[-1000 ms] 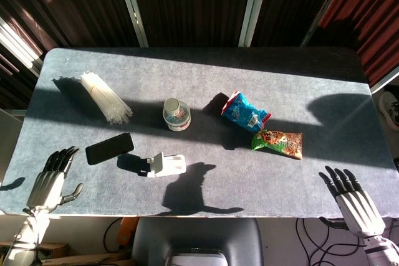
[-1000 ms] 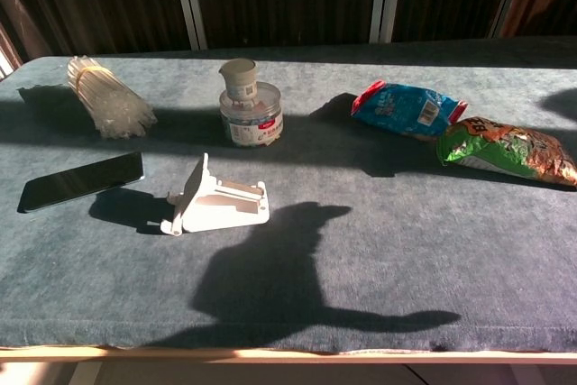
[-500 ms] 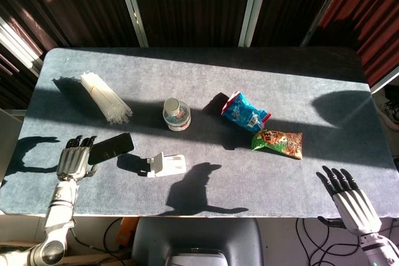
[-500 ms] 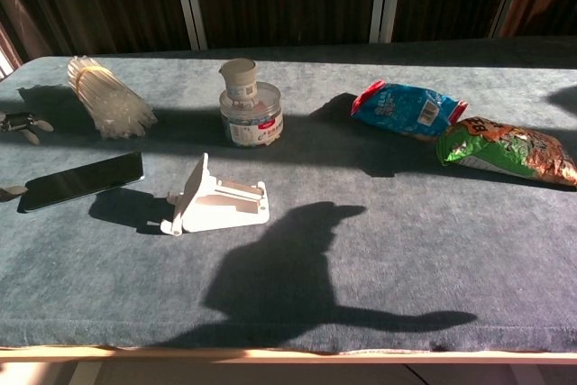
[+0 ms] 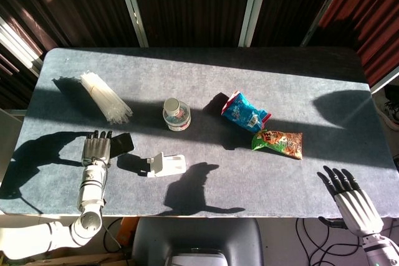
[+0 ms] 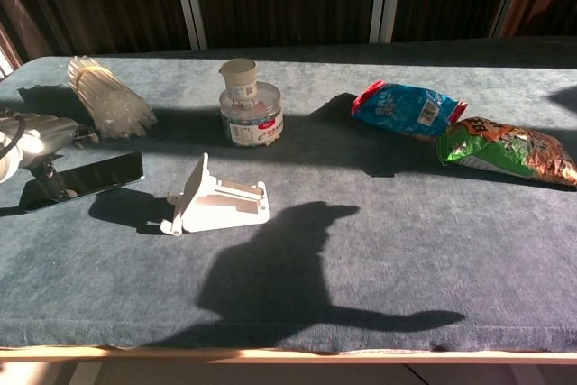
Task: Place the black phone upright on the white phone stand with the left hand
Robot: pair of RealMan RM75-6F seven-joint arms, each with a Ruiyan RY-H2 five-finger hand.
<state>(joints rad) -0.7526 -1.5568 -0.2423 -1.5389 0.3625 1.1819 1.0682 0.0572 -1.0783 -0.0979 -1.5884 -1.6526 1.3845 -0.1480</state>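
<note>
**Left hand over phone, stand still bare**

Room: dark slatted wall behind w/ pale vertical posts (image 5: 132,5); reddish panel at upper right in head view. Hard sun comes in low, throwing long shadows across everything.

Table (image 5: 206,73): wide, covered in blue-grey felt-like cloth, pale wood edge along the front in chest view. Big dark shadow blob sits front-centre on the cloth, just right of the stand.

Left arm reaches in from bottom left. Left hand (image 5: 96,148) is back-up over the near end of the phone (image 5: 120,143), fingers fairly straight and close together, pointing away from robot. Chest view shows thumb tip down on or at the phone's near end; can't tell if it actually grips. Phone lies flat on the cloth, black, far end sticking out past the hand, just left of the stand.

Right hand (image 5: 351,201) at bottom right off the table edge, fingers spread, holding nothing.

Snack bags: green/orange one (image 5: 278,142) right of centre, blue one (image 5: 244,113) just behind-left of it, nearly touching.

Bundle of clear straws (image 5: 105,98) at back left.

Stand (image 5: 166,164): white, front-centre, nothing on it, back plate tilted up.

Jar (image 5: 176,114): small, clear, lid on, behind the stand.
</note>
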